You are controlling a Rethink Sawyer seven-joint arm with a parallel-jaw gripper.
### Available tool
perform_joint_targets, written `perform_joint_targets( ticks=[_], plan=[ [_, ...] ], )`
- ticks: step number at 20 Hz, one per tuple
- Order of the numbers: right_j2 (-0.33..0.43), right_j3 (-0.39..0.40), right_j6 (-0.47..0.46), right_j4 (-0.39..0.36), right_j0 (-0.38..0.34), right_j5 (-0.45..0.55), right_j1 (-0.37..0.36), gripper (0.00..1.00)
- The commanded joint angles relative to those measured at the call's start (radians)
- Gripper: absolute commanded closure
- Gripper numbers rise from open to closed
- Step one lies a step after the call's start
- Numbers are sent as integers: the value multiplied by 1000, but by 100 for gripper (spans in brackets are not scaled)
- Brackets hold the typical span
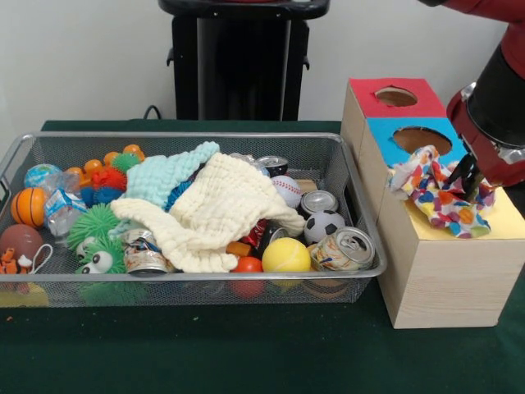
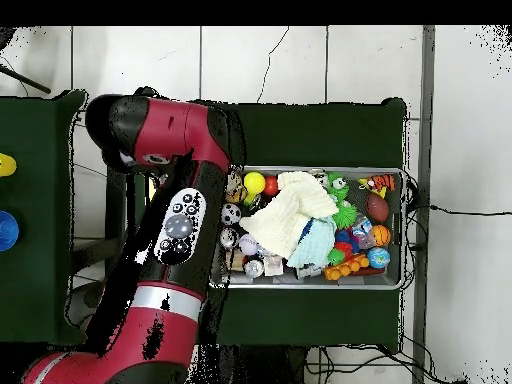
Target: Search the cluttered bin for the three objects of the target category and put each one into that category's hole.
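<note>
1. The gripper (image 1: 469, 176) hangs over the yellow top of the wooden box (image 1: 447, 271), at the right of the front view, its dark fingers closed on a spotted cloth (image 1: 439, 193).
2. That spotted cloth, white with red, orange, blue, yellow and green spots, is bunched under and around the fingertips. It spreads leftward over the edge of the blue section and lies partly on the yellow top.
3. Its left edge reaches the rim of the round hole in the blue section (image 1: 422, 139). A second round hole sits in the red section (image 1: 396, 96) behind it.
4. The wire basket (image 1: 361, 193) stands just left of the box on the green table (image 1: 246, 353), well clear of the gripper.
5. In the basket a cream waffle cloth (image 1: 217, 213) covers the middle, with a mint-green cloth (image 1: 168, 176) partly under its far edge.
6. Around them lie a yellow ball (image 1: 286, 255), a small soccer ball (image 1: 324, 226), a baseball (image 1: 286, 190), several tin cans, one (image 1: 349, 249) at the near right corner, a green spiky ball (image 1: 93, 223) and a small basketball (image 1: 29, 206).
7. No other spotted cloth can be made out in the basket from the front.
8. In the overhead view the red arm (image 2: 175, 240) covers the box and the gripper; the basket (image 2: 403, 230) lies to its right, the cream cloth (image 2: 285, 215) on top.
</note>
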Motion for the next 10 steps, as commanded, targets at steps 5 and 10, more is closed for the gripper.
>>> perform_joint_targets(
  ticks=[5, 10],
  plan=[
    [45, 85, 347, 40, 20, -138, 39, 100],
    [53, 133, 340, 43, 36, -168, 21, 100]
  ],
)
